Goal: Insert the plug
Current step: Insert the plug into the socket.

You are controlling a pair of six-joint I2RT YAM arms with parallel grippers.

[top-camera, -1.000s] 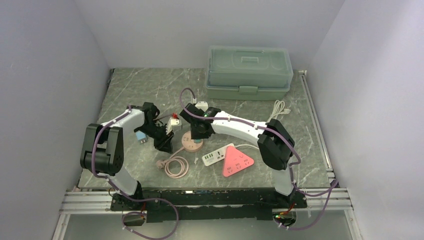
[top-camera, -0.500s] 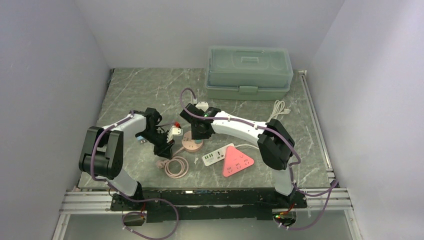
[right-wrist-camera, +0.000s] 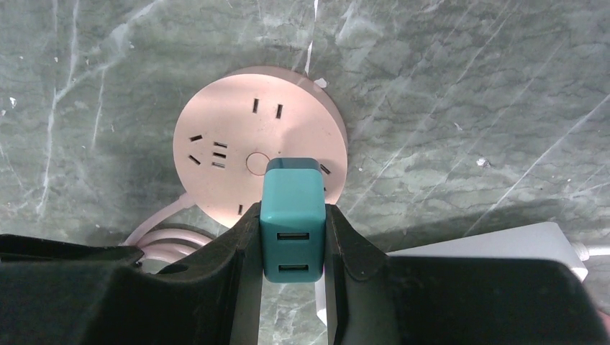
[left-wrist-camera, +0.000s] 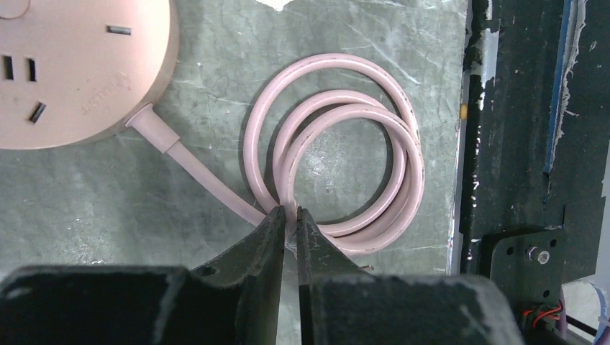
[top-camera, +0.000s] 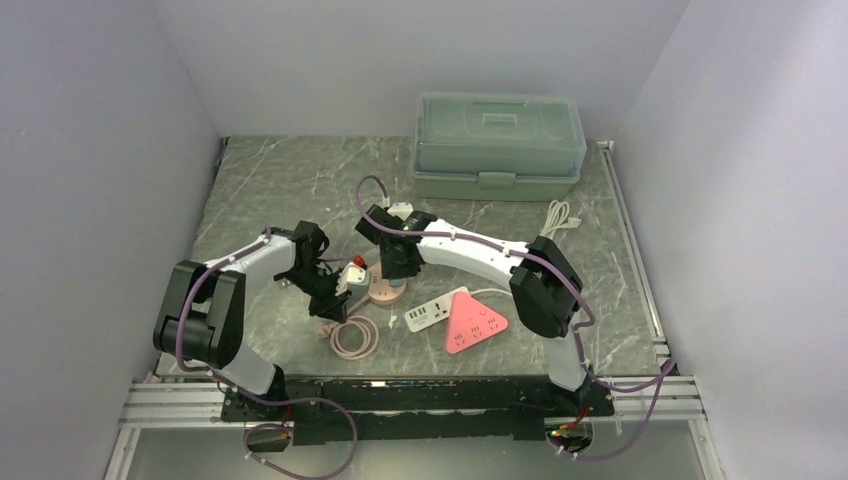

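Right claw (right-wrist-camera: 291,228) around teal plug (right-wrist-camera: 291,208) over pink socket (right-wrist-camera: 237,129)

Place: was a robotics lab test cell | Evidence: plain pale lilac-white walls (top-camera: 100,150) boxed in a grey marble-patterned tabletop (top-camera: 290,180) | silver aluminium rail frame (top-camera: 170,400) ran along its near edge

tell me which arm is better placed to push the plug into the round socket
Right. The right gripper holds the teal plug just over the pink round socket. The left gripper is shut and empty over the coiled cord.
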